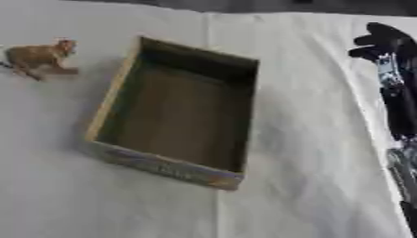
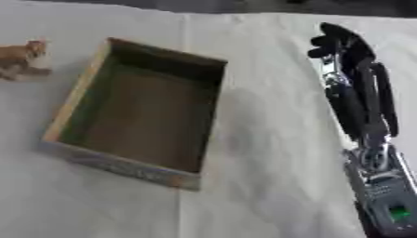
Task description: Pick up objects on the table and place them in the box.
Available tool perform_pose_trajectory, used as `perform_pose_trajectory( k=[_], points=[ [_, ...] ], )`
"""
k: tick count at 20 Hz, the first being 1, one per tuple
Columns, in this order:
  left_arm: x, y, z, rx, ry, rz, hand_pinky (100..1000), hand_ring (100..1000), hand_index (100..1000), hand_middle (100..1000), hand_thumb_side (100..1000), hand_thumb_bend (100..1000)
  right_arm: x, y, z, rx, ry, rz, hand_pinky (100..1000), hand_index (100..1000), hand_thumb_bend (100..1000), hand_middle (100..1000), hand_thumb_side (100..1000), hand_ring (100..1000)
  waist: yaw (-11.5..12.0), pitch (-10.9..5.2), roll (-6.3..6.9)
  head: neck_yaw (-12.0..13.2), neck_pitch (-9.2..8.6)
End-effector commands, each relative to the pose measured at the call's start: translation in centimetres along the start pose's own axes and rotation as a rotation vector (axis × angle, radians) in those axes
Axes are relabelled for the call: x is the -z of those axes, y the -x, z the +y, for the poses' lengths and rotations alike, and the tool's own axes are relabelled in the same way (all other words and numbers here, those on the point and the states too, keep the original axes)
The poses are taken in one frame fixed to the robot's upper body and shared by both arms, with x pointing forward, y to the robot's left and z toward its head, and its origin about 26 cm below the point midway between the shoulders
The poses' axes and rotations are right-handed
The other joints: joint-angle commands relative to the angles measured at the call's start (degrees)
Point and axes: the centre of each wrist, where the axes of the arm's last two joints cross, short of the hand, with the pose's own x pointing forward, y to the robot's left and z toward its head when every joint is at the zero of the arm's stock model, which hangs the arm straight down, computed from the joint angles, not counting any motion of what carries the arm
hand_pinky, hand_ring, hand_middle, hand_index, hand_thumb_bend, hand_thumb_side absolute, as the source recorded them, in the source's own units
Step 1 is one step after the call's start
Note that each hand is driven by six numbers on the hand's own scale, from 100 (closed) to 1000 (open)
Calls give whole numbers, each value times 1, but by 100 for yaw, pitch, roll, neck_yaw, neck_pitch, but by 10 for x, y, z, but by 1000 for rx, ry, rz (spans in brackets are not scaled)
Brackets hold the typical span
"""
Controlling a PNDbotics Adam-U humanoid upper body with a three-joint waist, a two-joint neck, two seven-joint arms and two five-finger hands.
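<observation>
Box [image 1: 175, 116], left eye view: it sits open-topped on a pale cloth [image 1: 309, 153], skewed, its near short wall facing the camera. The walls look like thin card or light wood: tan along the rims, dark inside, with a blurred print on the near outer wall. The floor is bare brown, so nothing has gone in yet. A small tan animal figure [image 1: 42, 58] stands on the cloth to the left of the box, near its far left corner but apart from it; the figure is rounded, blocky and hard-looking. It is the only loose thing I see to pick up. The cloth is matte, with a fold line running past the box's far wall and near right corner.

Right eye view: the right hand [image 2: 346, 44] is well to the right of the box, beyond its far right corner, at the end of a black and silver arm. The fingers appear bent inward at the tips with nothing between them; the blur makes this a cautious reading. The hand holds nothing. Being on the side away from the figure, it would have to cross over the box to reach it. The left hand shows in neither view.
</observation>
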Motion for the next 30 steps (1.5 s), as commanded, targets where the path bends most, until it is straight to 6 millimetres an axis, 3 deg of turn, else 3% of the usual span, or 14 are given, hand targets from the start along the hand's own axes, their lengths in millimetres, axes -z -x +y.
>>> perform_pose_trajectory(
  k=[1, 19, 30],
  points=[
    [4, -6, 2, 1, -4, -30, 635, 675, 790, 656, 172, 371, 3, -5, -4, -11, -1, -24, 831, 849, 100, 678, 857, 687, 6, -85, 41, 51, 24],
    [5, -6, 2, -2, 13, -36, 637, 676, 792, 657, 159, 367, 5, -5, -4, -10, -6, -24, 833, 848, 100, 677, 877, 686, 1, -81, 195, -323, -120],
    [28, -18, 13, 142, 132, -124, 650, 687, 802, 669, 100, 423, 5, -6, -5, -17, -12, -29, 833, 847, 100, 680, 879, 689, 78, -167, 325, -143, -156]
  ],
)
